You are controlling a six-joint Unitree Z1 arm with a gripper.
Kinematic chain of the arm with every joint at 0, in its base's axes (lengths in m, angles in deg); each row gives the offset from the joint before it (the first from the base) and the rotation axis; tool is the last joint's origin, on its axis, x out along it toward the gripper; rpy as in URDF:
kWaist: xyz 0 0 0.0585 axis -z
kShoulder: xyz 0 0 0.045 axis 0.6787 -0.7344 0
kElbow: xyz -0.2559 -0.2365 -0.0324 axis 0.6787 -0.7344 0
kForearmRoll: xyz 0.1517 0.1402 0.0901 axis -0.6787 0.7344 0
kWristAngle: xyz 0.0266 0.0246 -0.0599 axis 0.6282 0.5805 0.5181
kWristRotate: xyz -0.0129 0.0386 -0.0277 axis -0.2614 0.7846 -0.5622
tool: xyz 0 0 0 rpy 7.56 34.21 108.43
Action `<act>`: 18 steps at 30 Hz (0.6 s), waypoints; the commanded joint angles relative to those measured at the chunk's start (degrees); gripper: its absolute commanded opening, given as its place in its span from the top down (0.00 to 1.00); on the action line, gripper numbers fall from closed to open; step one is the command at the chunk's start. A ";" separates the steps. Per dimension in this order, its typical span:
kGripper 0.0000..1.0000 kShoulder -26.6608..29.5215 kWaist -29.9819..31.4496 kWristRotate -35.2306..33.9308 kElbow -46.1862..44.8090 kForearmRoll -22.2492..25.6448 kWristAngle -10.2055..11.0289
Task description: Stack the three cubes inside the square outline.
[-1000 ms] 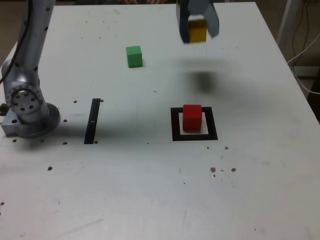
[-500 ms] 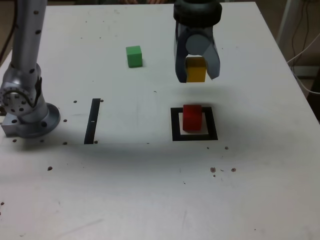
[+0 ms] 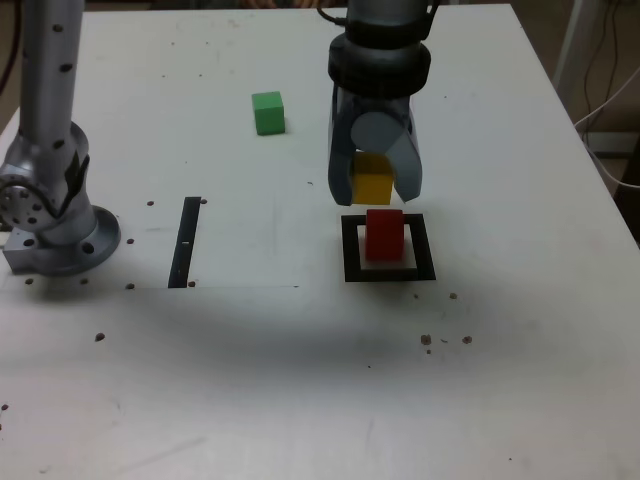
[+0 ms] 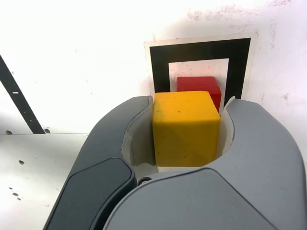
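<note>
Your yellow cube (image 3: 373, 182) hangs clear of the bench (image 3: 520, 330), clamped between the two fingers of the hand (image 3: 374, 188), which press flat on its opposite sides in the wrist view. The cube sits in the air just behind the red cube (image 3: 384, 234) as the exterior view shows it, and close above it; the wrist view shows only a strip of red past the yellow cube's far edge. The red cube stands upright on the pale centre of the square outline (image 3: 350, 262), with cream showing around its base. The green cube (image 3: 268, 112) rests alone on the bench, well apart from both, toward the exterior view's left and farther back. Nearer you on that same left side lies a thin black tape strip (image 3: 185, 241), and beyond it the arm's base (image 3: 55, 225) is bolted to the bench edge. Small dark specks (image 3: 444, 340) dot the white surface in front of the outline.
</note>
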 commanded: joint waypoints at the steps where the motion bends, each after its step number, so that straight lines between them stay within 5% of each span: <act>1: 0.87 1.52 1.60 -1.72 -0.29 -0.11 0.87; 18: 0.87 1.82 4.60 -4.26 -1.00 -1.88 1.26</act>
